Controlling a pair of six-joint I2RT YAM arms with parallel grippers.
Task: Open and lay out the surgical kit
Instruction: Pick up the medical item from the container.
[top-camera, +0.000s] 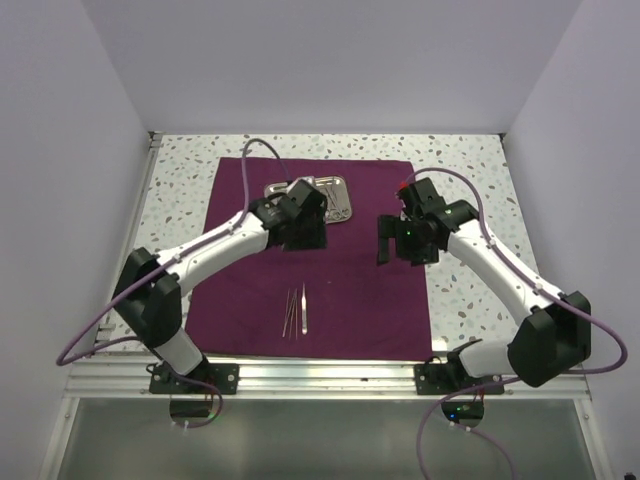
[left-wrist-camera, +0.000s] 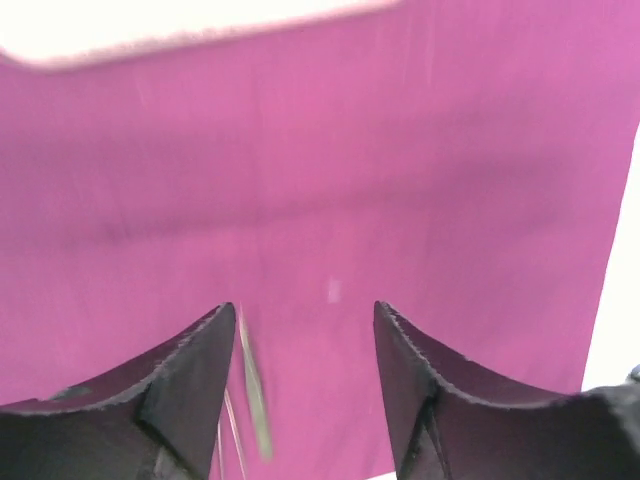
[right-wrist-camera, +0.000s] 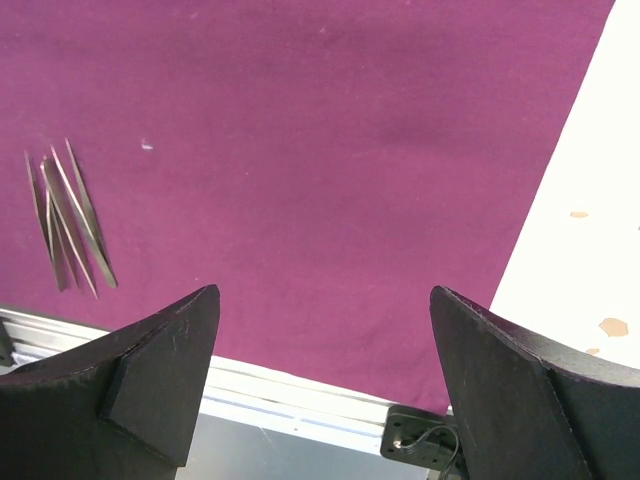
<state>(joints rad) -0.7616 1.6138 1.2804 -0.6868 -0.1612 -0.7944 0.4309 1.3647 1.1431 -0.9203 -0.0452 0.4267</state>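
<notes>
The dark purple cloth wrap (top-camera: 360, 290) lay spread flat on the speckled white tabletop (top-camera: 470, 160). The shiny rectangular steel tray (top-camera: 338, 192) sat on its far part, partly hidden by the left arm. Thin metal tweezers (top-camera: 297, 311) lay clustered near the cloth's near edge. The left fingers (left-wrist-camera: 190, 385) stood apart above the cloth, gripping nothing. The right fingers (right-wrist-camera: 150, 370) were spread wide, also empty.

Plain pale walls (top-camera: 330, 60) on three sides, white table top (top-camera: 180, 190) with little grey and brown specks, silver metal rail (top-camera: 320, 372) along the near edge, shiny grey panel (top-camera: 320, 440) below it, soft even light
</notes>
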